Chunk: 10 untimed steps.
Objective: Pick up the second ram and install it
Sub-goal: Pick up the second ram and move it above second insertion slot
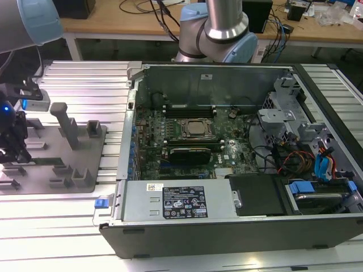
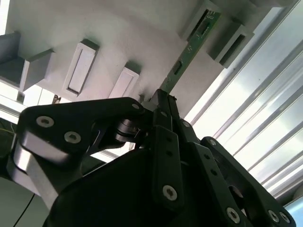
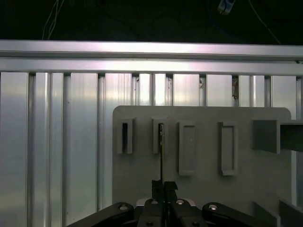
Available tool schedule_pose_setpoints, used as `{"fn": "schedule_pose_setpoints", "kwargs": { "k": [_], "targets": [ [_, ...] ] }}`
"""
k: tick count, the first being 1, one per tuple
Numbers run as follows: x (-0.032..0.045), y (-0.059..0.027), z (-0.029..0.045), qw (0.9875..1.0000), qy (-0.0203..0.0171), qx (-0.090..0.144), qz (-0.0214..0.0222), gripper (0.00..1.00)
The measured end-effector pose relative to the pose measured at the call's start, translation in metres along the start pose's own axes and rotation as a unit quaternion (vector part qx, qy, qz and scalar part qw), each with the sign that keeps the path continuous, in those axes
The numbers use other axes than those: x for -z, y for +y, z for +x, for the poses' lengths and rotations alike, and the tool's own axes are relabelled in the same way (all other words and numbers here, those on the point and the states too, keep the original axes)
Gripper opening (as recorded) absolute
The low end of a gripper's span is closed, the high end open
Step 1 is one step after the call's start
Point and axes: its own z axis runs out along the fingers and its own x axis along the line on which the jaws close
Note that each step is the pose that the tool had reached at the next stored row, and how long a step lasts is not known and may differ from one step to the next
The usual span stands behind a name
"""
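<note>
Black claw [image 2: 163, 99] pinches slim green ram [image 2: 188, 53], apparently slotted in matte grey tray [image 2: 118, 28].

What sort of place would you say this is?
Likely a robotics lab bench for computer assembly: an open computer case on a slotted aluminium table, a grey fixture tray, and the gripper shut on the second ram.

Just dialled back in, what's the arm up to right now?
The arm's gripper is shut on one end of the green RAM stick, over the grey tray beside the open computer case. The stick's far end sits at a slotted holder block on the tray, so it is not yet clear of the tray. The motherboard lies exposed in the case, apart from the gripper.
</note>
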Motion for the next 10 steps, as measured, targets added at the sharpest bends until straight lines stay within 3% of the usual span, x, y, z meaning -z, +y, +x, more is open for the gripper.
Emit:
{"fn": "schedule_pose_setpoints", "kwargs": {
  "k": [2, 5, 10],
  "targets": [
    [0.0036, 0.0001, -0.0001, 1.0, 0.0, 0.0, 0.0, 0.1],
    [0.0153, 0.0004, -0.0004, 1.0, 0.0, 0.0, 0.0, 0.1],
    [0.0254, 0.0007, -0.0006, 1.0, 0.0, 0.0, 0.0, 0.1]
  ]
}}
